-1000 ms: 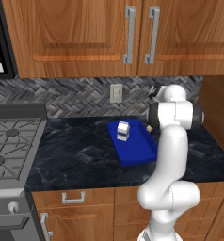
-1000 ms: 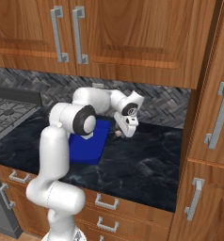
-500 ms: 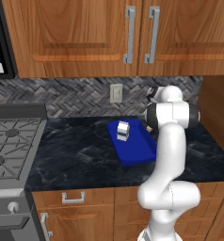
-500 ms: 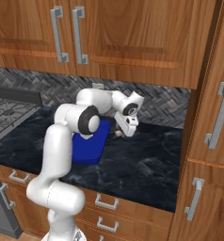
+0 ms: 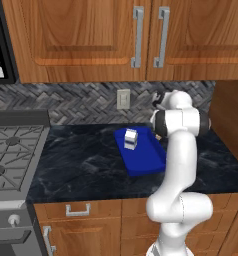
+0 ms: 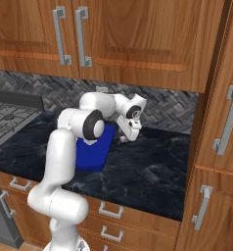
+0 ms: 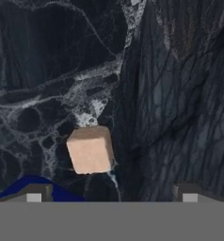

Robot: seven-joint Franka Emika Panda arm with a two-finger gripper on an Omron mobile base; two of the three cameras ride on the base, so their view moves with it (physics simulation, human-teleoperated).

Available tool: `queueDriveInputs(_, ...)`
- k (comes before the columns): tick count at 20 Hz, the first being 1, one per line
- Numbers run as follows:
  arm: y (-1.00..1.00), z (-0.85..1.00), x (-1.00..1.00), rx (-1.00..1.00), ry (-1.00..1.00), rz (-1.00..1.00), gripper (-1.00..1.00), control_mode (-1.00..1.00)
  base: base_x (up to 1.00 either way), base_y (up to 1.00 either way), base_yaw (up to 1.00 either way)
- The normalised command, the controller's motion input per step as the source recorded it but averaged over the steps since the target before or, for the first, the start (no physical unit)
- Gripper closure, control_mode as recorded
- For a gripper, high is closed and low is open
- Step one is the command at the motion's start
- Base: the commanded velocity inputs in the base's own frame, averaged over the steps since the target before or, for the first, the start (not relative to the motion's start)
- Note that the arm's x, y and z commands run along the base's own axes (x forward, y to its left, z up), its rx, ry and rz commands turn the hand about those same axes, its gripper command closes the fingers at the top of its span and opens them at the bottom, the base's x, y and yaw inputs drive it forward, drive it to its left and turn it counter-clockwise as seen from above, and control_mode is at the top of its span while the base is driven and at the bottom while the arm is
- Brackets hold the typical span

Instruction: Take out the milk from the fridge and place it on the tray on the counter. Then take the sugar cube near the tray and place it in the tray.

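The milk (image 5: 130, 139) stands upright on the blue tray (image 5: 146, 159), which lies on the black counter (image 5: 81, 162). The sugar cube (image 7: 89, 149) rests on the counter just past the tray's corner (image 7: 36, 181). It also shows as a small tan speck, the sugar cube (image 6: 122, 139), by the tray's right edge (image 6: 95, 152). My gripper (image 7: 111, 195) hangs open right above it, jaws wide, with the cube lying between the fingertips (image 7: 36, 193) and a little left of centre. In the right base view the gripper (image 6: 127, 135) points down at the counter. The fridge is out of view.
A gas stove (image 5: 11, 155) stands at the left end of the counter. Wooden wall cabinets (image 5: 121, 37) hang above, and a tall wooden cabinet (image 6: 221, 127) closes off the right side. Wooden drawers with silver handles (image 6: 111, 211) sit under the counter.
The arm has edged slightly, bringing the hand a bit closer to the counter beside the tray. The milk and the tray have not moved.
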Motion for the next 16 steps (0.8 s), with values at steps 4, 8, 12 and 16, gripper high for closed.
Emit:
queueDriveInputs(4,0.13,-0.13,0.24,-0.01,0.0,-0.01,-1.0,-1.0,0.0,0.0,0.0)
queueDriveInputs(8,0.0,-0.11,0.19,0.0,0.0,0.0,-1.0,-1.0,0.0,0.0,0.0)
queueDriveInputs(12,0.0,-0.11,0.23,0.0,0.0,0.0,-1.0,-1.0,0.0,0.0,0.0)
queueDriveInputs(16,0.0,-0.19,0.28,0.0,0.0,0.0,-1.0,-1.0,0.0,0.0,0.0)
